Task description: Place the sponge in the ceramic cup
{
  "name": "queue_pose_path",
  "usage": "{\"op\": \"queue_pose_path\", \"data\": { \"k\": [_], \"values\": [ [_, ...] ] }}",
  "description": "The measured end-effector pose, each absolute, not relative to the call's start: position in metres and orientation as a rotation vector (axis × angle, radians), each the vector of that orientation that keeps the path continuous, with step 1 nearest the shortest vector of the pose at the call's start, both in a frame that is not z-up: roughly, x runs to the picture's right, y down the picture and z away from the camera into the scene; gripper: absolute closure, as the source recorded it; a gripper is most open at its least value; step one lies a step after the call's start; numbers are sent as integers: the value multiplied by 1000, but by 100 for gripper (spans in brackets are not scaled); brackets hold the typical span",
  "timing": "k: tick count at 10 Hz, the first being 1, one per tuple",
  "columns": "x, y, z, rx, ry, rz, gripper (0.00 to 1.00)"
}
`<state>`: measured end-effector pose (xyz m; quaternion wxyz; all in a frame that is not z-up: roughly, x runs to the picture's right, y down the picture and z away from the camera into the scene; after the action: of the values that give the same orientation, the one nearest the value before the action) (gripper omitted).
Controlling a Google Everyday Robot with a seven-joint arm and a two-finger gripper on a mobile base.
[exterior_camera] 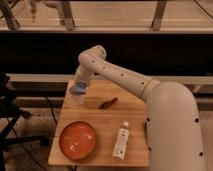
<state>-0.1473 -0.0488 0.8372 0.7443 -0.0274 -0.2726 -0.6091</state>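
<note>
Arm: here is the big white arm (125,80), sweeping in from the lower right, cresting at an elbow near the back, then dropping steeply down to the gripper.
Table: a wooden top (104,119) spreads out beneath the gripper, running to its right and towards the camera. The gripper itself hangs over the far-left corner.
Chair: a dark chair (7,112) lurks off to the gripper's left, past the table's edge.
Orange bowl: round and wide, the orange bowl (78,140) sits well apart from the gripper, almost straight towards the camera from it, at the table's near-left corner.
White bottle: the white bottle (120,141) lies on its side, cap end pointing away from the camera. It is to the gripper's right and well towards the camera.
Gripper: the gripper (79,86) points downward, poised right over the cup.
Grip: clamped or let go? I cannot tell from here.
Ceramic cup: there is the ceramic cup (77,99), small, white and upright, directly below the gripper.
Sponge: the light-blue sponge (77,90) is right at the gripper's tip, sitting just above the cup's mouth. Whether it touches the rim, I cannot tell.
Red pepper: a dark red pepper (108,103) lies to the gripper's right and slightly lower in view, near the cup but apart from it.
</note>
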Motion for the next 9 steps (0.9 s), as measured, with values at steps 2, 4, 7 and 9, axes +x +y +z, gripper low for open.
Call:
{"op": "queue_pose_path", "data": {
  "k": [2,4,7,9],
  "values": [
    [-155,-46,835,-63,-597,-1358,96],
    [-162,-44,834,-67,-593,-1380,88],
    [-170,-42,833,-82,-570,-1392,60],
    [-170,-42,834,-91,-558,-1388,38]
  ]
}}
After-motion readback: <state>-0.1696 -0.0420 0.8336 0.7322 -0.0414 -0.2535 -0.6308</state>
